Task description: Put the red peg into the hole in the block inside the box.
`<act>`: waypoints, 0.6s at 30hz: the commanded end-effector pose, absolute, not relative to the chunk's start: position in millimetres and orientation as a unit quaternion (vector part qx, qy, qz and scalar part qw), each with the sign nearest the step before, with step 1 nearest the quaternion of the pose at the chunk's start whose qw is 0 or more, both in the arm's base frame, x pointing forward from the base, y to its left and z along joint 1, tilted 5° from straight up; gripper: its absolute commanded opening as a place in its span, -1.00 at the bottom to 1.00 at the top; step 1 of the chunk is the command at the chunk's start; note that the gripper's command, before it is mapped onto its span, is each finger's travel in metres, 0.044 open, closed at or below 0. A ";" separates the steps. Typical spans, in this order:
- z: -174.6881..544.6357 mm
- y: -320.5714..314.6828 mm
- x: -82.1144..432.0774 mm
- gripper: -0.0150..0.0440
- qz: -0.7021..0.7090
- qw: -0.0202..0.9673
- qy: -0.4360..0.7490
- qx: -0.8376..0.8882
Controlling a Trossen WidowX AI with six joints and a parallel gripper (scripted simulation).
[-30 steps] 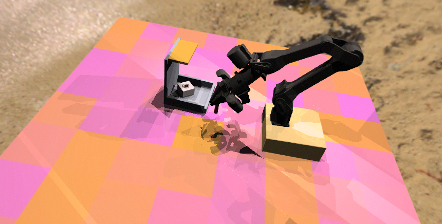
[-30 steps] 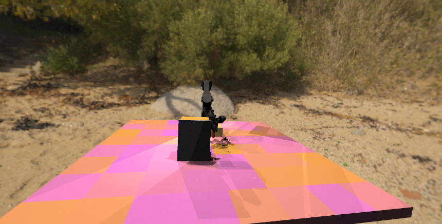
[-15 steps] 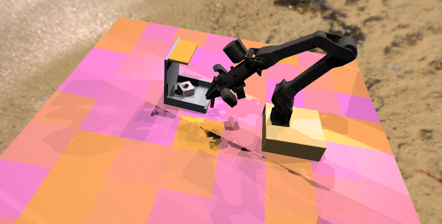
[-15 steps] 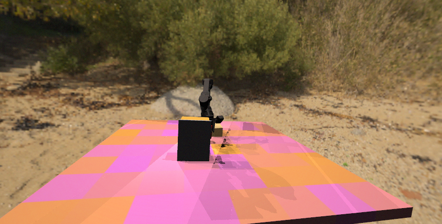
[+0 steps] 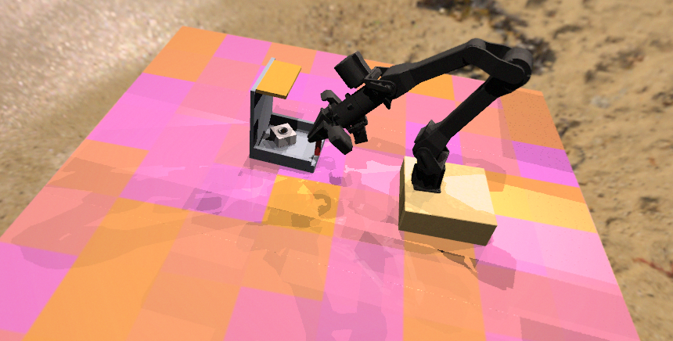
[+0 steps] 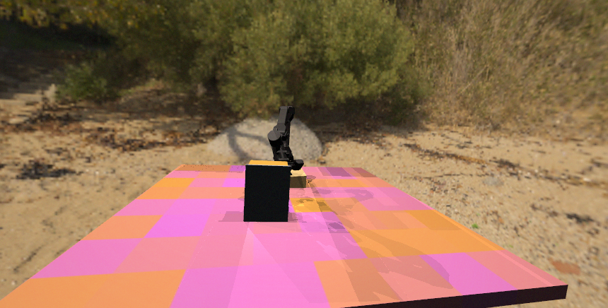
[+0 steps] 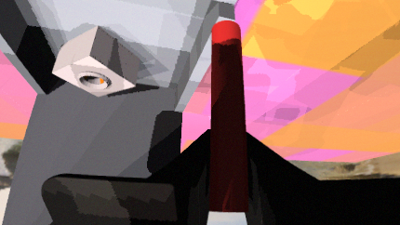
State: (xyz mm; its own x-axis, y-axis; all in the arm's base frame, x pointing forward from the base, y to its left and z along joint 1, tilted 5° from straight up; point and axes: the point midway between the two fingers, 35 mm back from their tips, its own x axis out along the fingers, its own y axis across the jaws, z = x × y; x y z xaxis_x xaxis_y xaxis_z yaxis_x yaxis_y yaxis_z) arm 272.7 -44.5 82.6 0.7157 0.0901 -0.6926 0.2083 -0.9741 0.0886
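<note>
The gripper [image 5: 312, 138] [image 7: 228, 144] is shut on the red peg [image 5: 317, 150] [image 7: 226, 88]. The peg points down out of the fingers, close to upright, at the box's open front. Whether its lower end is over or just outside the low front edge is unclear. The pale block [image 5: 285, 139] [image 7: 113, 58] stands deeper in the box, turned at an angle to its walls, with its round hole facing up and empty. The orange roof [image 5: 281, 79] [image 6: 268, 162] sticks out above the block from the back wall. The exterior view hides the peg and block behind the back wall [image 6: 266, 193].
The box has low side walls; the near one [image 5: 282, 162] runs toward the front edge. In the wrist view the box's grey floor [image 7: 158, 23] lies left of the peg. The arm's tan base block [image 5: 442, 221] [image 6: 298, 181] stands on the patchwork table [image 5: 211, 268] [image 6: 272, 280].
</note>
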 end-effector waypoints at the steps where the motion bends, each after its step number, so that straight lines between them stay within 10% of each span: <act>1: 85.4 -52.8 278.7 -0.49 -0.365 0.079 0.076 0.925; 18: 86.8 -88.9 294.1 -0.49 -0.364 0.067 0.046 0.928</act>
State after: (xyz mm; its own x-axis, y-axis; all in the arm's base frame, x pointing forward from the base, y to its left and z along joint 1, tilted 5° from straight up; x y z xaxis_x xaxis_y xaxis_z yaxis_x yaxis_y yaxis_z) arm 289.8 -81.3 85.0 0.7250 0.0424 -0.6874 0.1421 -0.9858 0.0891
